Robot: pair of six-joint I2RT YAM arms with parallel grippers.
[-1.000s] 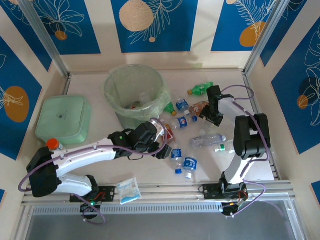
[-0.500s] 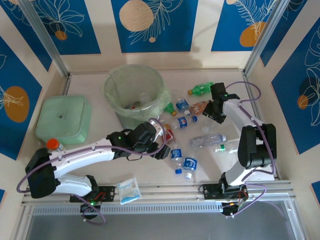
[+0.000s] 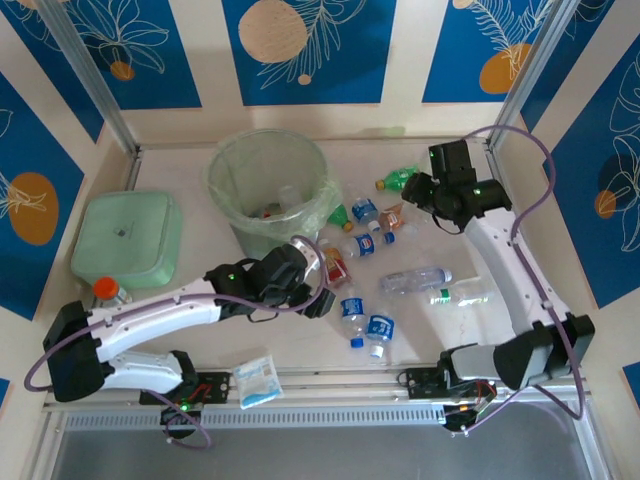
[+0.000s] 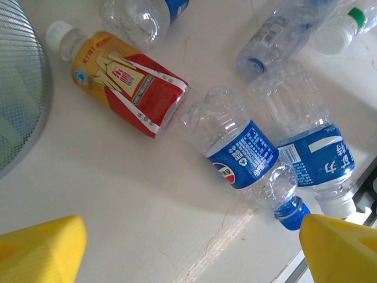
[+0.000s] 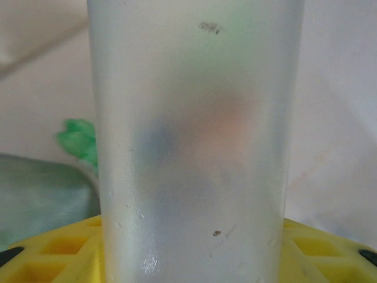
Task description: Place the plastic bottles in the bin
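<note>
Gripping a frosted translucent bottle (image 5: 194, 135), the right fingers (image 5: 47, 253) are seen near a green bottle (image 3: 402, 178).
The left fingers (image 4: 41, 247) are held wide apart above a blue-labelled bottle (image 4: 244, 150) lying on the worktop (image 4: 118, 194) near the bin (image 3: 225, 190).

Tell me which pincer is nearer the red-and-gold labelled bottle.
Left. The left pincer hangs just beside the red-and-gold labelled bottle; the right pincer is well beyond it, by the green soda bottle.

Robot lab test cell — pale table (image 3: 180, 165) boxed in by blue leaf-print wall panels (image 3: 310, 50) w/ alu frame posts (image 3: 90, 85); left arm (image 3: 150, 315) & right arm (image 3: 500, 250) bolted to alu rail (image 3: 340, 385) at near edge.
</note>
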